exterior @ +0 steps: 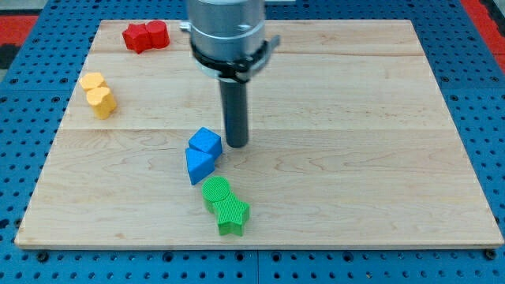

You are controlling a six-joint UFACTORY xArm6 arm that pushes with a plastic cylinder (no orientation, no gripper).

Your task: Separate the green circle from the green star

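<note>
The green circle [215, 192] lies near the view's bottom centre of the wooden board, touching the green star [233, 214], which sits just below and right of it. My tip [237, 143] stands on the board above them, to the upper right of the green circle and right beside a blue cube [206, 143]. A blue triangle [199, 165] lies below the blue cube, left of the line between my tip and the green circle, close to the circle's upper left.
Two red blocks [146, 35] sit together at the view's top left. Two yellow blocks [98, 94] sit at the left. The wooden board [355, 142] ends on a blue pegboard surface [489, 118] on all sides.
</note>
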